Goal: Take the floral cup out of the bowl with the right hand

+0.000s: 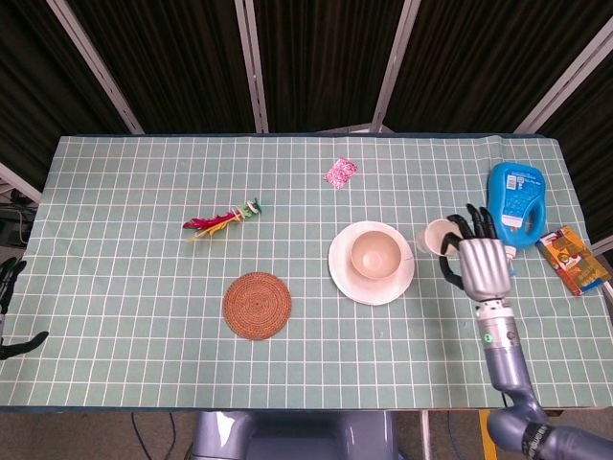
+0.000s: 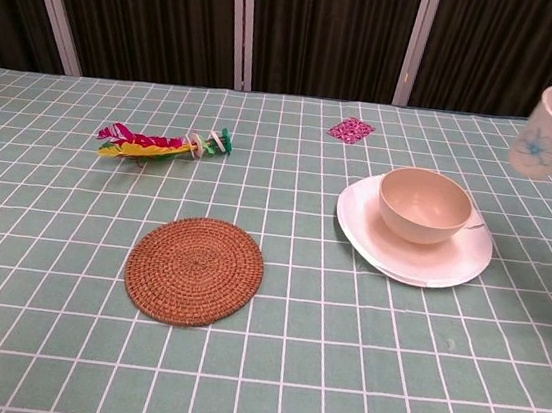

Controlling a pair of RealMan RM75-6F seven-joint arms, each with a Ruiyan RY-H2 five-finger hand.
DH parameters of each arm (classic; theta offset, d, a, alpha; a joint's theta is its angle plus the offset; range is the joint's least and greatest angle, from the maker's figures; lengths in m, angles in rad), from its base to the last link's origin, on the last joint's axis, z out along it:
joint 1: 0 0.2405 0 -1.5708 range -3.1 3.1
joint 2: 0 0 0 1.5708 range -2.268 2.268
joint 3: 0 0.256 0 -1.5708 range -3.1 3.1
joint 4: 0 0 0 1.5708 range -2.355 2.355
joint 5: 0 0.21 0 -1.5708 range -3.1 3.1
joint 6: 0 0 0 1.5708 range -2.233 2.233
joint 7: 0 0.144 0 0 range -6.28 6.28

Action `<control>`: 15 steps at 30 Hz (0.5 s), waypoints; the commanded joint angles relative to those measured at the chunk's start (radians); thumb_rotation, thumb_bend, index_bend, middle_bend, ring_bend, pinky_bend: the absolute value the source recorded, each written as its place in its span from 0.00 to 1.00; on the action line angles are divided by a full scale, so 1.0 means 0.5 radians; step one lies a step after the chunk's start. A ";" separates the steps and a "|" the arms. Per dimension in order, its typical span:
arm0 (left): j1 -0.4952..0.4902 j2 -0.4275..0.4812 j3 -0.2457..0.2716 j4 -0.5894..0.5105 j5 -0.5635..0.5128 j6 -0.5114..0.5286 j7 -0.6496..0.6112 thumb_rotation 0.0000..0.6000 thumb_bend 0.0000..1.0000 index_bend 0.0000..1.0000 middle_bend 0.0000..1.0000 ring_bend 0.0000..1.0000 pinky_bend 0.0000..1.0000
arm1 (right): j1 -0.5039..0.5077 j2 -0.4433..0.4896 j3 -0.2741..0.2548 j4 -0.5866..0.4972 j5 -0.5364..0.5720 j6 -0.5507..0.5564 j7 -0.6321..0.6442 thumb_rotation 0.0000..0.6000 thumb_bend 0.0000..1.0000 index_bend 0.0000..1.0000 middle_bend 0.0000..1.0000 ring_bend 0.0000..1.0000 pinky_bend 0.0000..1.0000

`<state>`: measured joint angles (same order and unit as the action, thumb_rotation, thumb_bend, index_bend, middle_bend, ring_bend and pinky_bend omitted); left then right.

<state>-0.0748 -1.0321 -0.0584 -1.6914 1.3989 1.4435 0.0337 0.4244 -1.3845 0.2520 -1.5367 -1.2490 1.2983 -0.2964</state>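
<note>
- The right hand (image 1: 476,264) holds the floral cup (image 1: 437,237) in the air, to the right of the bowl (image 1: 375,255) and clear of it.
- Its fingers (image 1: 466,222) are wrapped around the cup's right side; the cup tilts, its mouth turned up and to the right (the blue flower print shows best in the chest view, at that picture's right edge).
- The bowl sits upright on a pale plate (image 1: 345,274), right of the table's (image 1: 115,355) middle.
- A round woven mat (image 1: 257,305) lies near and to the left of the plate, well apart from it.
- A bundle of bright feathers (image 1: 222,219) lies farther back on the left, and a small pink scrap (image 1: 340,172) lies toward the far edge.
- A blue bottle (image 1: 514,203) lies at the right end, just beyond the hand, with a small packet (image 1: 572,260) beside it.
- The left hand (image 1: 8,278) barely shows at the left edge of the head view; I cannot tell how its fingers are set.
</note>
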 commanded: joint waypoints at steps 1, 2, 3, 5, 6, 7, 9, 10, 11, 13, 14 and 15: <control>-0.001 -0.004 0.001 -0.009 0.003 0.004 0.018 1.00 0.00 0.00 0.00 0.00 0.00 | -0.107 0.095 -0.087 -0.011 0.026 0.015 0.079 1.00 0.40 0.64 0.21 0.00 0.00; 0.000 -0.005 0.002 -0.011 0.004 0.006 0.023 1.00 0.00 0.00 0.00 0.00 0.00 | -0.118 0.103 -0.100 -0.003 0.029 0.008 0.091 1.00 0.40 0.64 0.21 0.00 0.00; -0.001 -0.007 0.002 -0.014 0.006 0.007 0.032 1.00 0.00 0.00 0.00 0.00 0.00 | -0.135 0.109 -0.121 0.017 0.039 -0.005 0.106 1.00 0.40 0.64 0.21 0.00 0.00; -0.001 -0.009 0.004 -0.017 0.007 0.007 0.045 1.00 0.00 0.00 0.00 0.00 0.00 | -0.155 0.107 -0.146 0.047 0.054 -0.025 0.130 1.00 0.40 0.64 0.21 0.00 0.00; -0.002 -0.011 0.004 -0.018 0.005 0.006 0.054 1.00 0.00 0.00 0.00 0.00 0.00 | -0.168 0.098 -0.166 0.073 0.069 -0.047 0.149 1.00 0.40 0.64 0.21 0.00 0.00; -0.002 -0.012 0.004 -0.019 0.003 0.006 0.058 1.00 0.00 0.00 0.00 0.00 0.00 | -0.174 0.090 -0.176 0.092 0.076 -0.061 0.162 1.00 0.40 0.64 0.21 0.00 0.00; -0.003 -0.013 0.002 -0.021 0.000 0.006 0.063 1.00 0.00 0.00 0.00 0.00 0.00 | -0.183 0.064 -0.199 0.140 0.088 -0.094 0.194 1.00 0.40 0.64 0.21 0.00 0.00; -0.003 -0.014 0.001 -0.021 -0.002 0.006 0.063 1.00 0.00 0.00 0.00 0.00 0.00 | -0.185 0.052 -0.206 0.160 0.089 -0.105 0.203 1.00 0.40 0.64 0.21 0.00 0.00; -0.003 -0.014 0.000 -0.020 -0.003 0.006 0.064 1.00 0.00 0.00 0.00 0.00 0.00 | -0.186 0.038 -0.214 0.181 0.091 -0.115 0.209 1.00 0.40 0.64 0.21 0.00 0.00; -0.004 -0.014 0.001 -0.019 -0.007 0.002 0.065 1.00 0.00 0.00 0.00 0.00 0.00 | -0.185 0.003 -0.227 0.227 0.096 -0.143 0.222 1.00 0.39 0.64 0.21 0.00 0.00; -0.005 -0.014 0.000 -0.018 -0.009 0.000 0.065 1.00 0.00 0.00 0.00 0.00 0.00 | -0.183 -0.014 -0.231 0.249 0.102 -0.160 0.227 1.00 0.39 0.64 0.21 0.00 0.00; -0.005 -0.014 -0.001 -0.017 -0.010 0.000 0.065 1.00 0.00 0.00 0.00 0.00 0.00 | -0.181 -0.024 -0.233 0.262 0.106 -0.171 0.227 1.00 0.38 0.64 0.21 0.00 0.00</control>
<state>-0.0775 -1.0392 -0.0586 -1.6999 1.3941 1.4434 0.0662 0.3337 -1.3883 0.1397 -1.4142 -1.2000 1.2210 -0.1868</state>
